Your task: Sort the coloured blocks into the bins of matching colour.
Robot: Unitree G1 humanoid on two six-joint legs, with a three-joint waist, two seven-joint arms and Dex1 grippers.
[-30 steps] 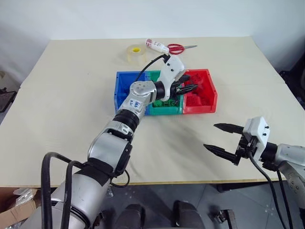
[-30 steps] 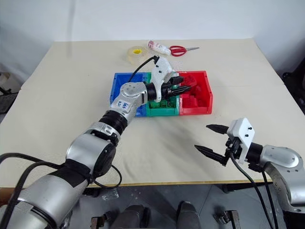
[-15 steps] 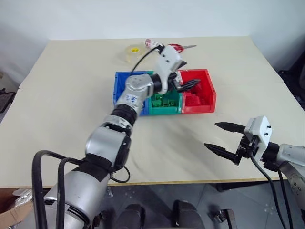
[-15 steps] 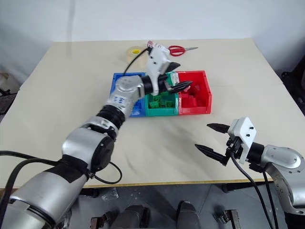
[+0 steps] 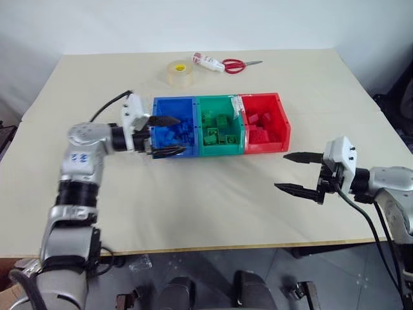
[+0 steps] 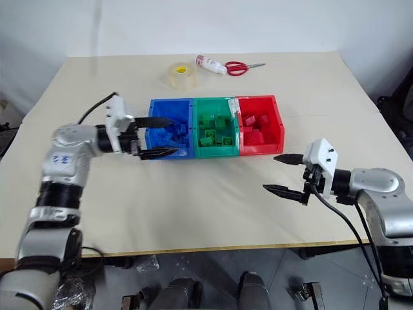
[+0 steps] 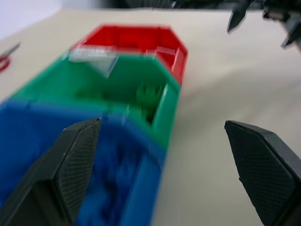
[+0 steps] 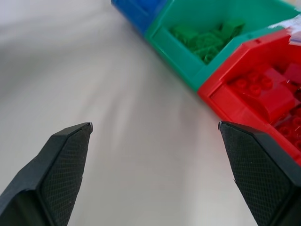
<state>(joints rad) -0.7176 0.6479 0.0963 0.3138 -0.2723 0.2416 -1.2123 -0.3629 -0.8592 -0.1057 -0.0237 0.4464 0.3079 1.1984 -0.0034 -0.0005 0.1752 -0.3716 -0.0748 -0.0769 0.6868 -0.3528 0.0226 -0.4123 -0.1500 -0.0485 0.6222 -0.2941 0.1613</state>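
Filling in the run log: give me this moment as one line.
left end effector: open, empty, beside blue bin | right end effector: open, empty | blocks: inside matching bins | green bin, red bin | loose blocks: none seen

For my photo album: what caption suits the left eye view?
Two open grippers, left and right, flank blue, green and red bins of sorted blocks.

A wide table (image 5: 213, 200) with a pale beige matte top takes up most of the frame. Near its far edge, in the upper centre of the frame, a roll of clear tape (image 5: 180, 73) with a yellowish core lies flat. Just to its right lies a small white tube (image 5: 208, 62) with red markings. Beside that lie red-handled scissors (image 5: 237, 64), with metal blades pointing right.
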